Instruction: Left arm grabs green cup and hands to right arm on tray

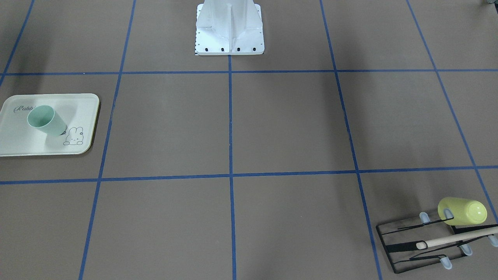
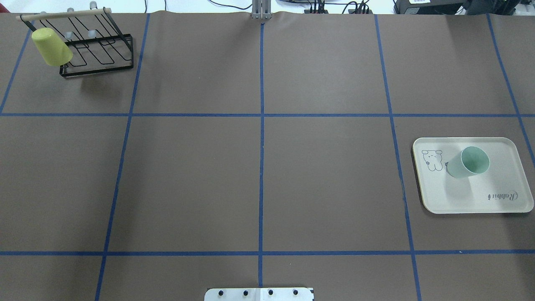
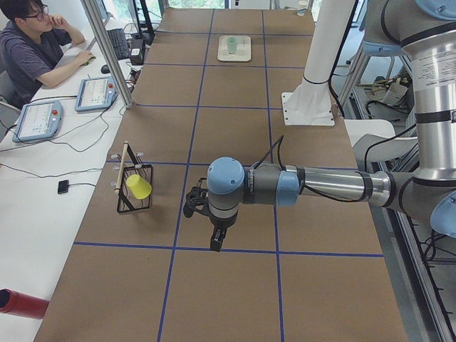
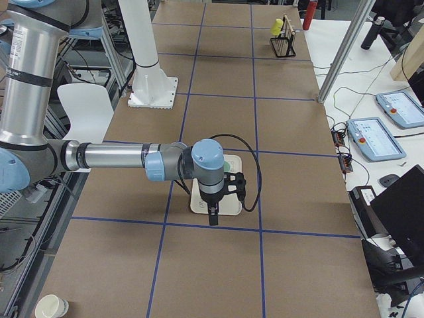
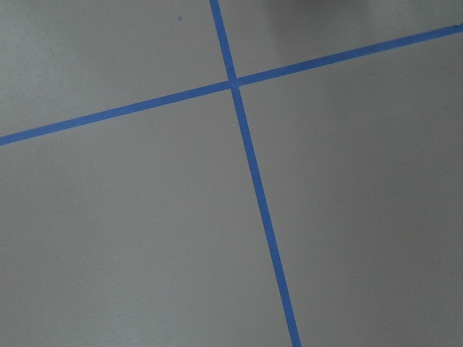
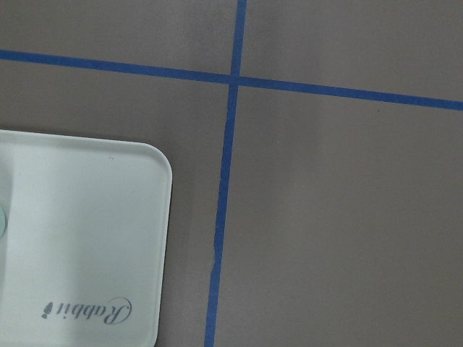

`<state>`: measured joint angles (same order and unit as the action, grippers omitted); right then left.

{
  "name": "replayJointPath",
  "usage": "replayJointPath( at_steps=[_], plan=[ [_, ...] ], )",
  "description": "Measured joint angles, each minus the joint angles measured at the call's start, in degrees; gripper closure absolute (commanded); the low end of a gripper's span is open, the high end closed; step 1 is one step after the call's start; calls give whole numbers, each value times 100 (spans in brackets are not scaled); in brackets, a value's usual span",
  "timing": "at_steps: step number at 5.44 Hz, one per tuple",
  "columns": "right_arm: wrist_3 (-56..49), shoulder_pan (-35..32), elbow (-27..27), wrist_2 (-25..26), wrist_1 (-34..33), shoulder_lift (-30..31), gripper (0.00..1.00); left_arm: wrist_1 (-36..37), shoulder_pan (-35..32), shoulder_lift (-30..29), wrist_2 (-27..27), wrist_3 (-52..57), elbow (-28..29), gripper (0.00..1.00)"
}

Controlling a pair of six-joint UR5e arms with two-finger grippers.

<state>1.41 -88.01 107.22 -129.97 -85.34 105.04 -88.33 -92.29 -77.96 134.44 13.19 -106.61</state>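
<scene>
Green cup (image 2: 468, 163): untouched by either gripper. Right gripper (image 4: 212, 218) hangs near it, left gripper (image 3: 216, 244) well apart (opening of both: cannot tell). Cup pale mint, upright on tray (image 2: 501, 205).

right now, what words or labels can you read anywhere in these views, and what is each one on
"Rabbit", in script, on the tray; the green cup hides its last letters in the front-facing view.
Print on the left arm's upright tube: too blurred to read.
Screens of the control pendants on the side desk: too small to read.
Nothing else readable.
</scene>
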Motion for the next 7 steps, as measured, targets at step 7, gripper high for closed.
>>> replayJointPath(
  at_steps=[7],
  plan=[
    [44,100,0,-2,8,24,0,0,-8,0,-6,-1,0,0]
  ],
)
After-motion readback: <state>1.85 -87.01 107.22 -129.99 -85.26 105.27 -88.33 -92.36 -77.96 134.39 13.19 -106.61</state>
